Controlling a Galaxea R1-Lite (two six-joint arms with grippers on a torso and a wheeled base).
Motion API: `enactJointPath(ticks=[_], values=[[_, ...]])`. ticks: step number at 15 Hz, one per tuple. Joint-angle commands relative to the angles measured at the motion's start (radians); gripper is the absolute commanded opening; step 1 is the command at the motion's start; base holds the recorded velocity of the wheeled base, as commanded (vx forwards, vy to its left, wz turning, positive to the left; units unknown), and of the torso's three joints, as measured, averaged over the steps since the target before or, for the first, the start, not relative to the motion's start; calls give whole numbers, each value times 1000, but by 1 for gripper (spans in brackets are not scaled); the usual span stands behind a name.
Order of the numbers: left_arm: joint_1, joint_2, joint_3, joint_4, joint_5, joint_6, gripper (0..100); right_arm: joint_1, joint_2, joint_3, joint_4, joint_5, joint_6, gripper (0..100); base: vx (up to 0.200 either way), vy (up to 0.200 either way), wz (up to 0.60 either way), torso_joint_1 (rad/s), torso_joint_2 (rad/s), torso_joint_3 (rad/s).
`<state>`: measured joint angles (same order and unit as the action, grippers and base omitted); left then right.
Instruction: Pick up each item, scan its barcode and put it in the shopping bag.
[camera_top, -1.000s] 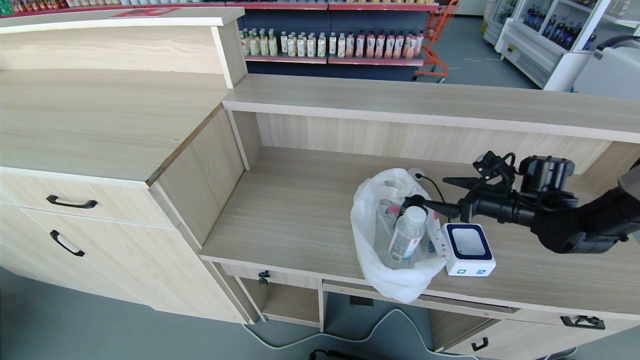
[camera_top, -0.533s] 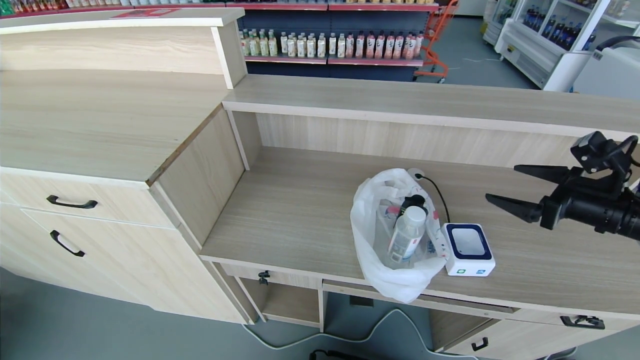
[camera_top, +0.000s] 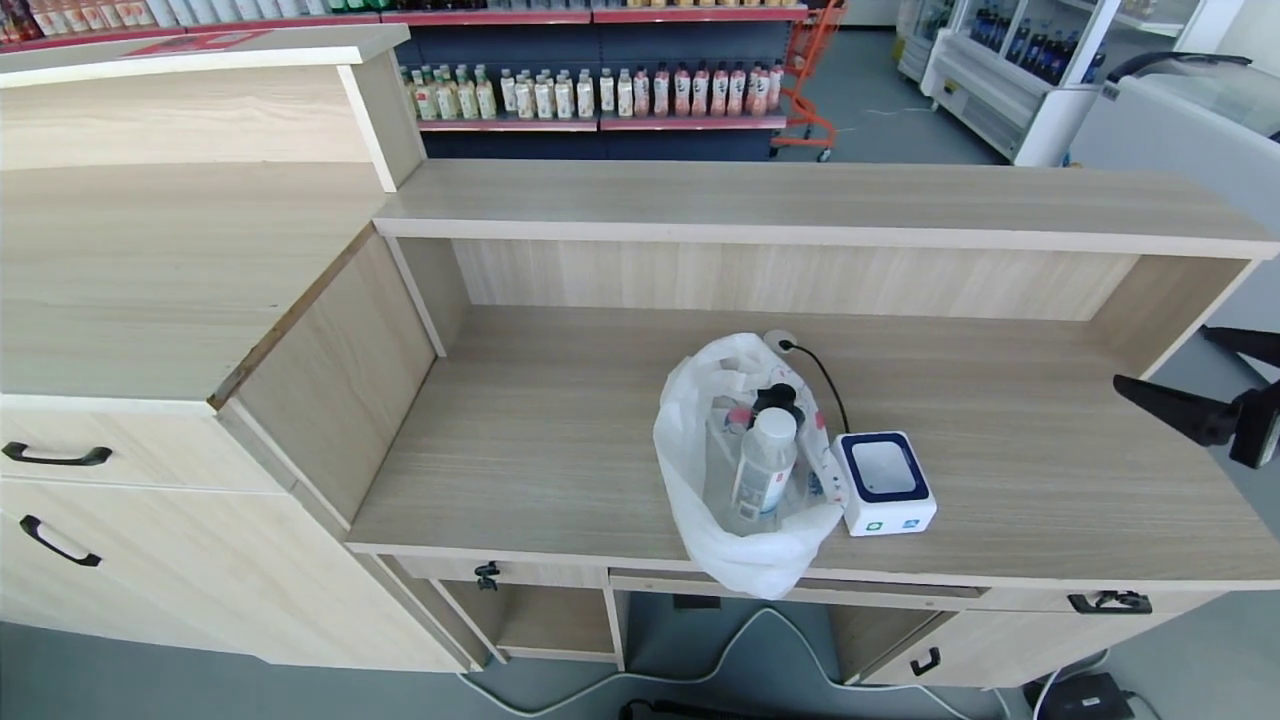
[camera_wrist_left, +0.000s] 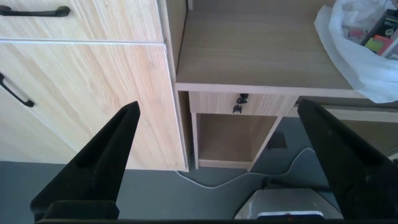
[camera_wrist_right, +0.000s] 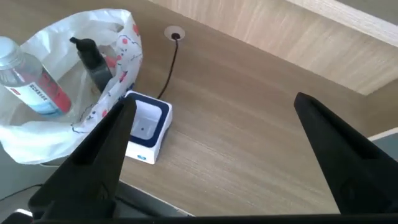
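Wooden shop counter (camera_top: 560, 440). Bottle-laden shopping bag (camera_top: 690, 500) overhangs its front edge; that weight might drag it off. Left tool (camera_wrist_left: 219, 104) and right tool (camera_wrist_right: 214, 102) gape wide, empty.

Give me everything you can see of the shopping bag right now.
The shopping bag is thin, crinkled white plastic with small red print near its rim. It sits slumped on the wooden counter, mouth open upward, and its lower part sags over the front edge. Inside are a clear bottle with a white cap and a black-topped item. The bag's side lies against the white scanner.
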<state>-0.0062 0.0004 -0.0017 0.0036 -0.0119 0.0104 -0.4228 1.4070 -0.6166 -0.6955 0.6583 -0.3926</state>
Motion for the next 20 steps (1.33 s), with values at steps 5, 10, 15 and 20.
enactJointPath(ticks=[5,10,15,20], values=[[0,0,0,-1,0,0,100,67,-464,495,5,-460,290,100,0,0,0,0,0,0],[0,0,0,-1,0,0,100,280,-1083,617,399,-560,325,100,0,0,0,0,0,0],[0,0,0,-1,0,0,100,346,-1315,617,685,-663,363,100,0,0,0,0,0,0],[0,0,0,-1,0,0,100,420,-1401,617,692,-663,365,100,0,0,0,0,0,0]])
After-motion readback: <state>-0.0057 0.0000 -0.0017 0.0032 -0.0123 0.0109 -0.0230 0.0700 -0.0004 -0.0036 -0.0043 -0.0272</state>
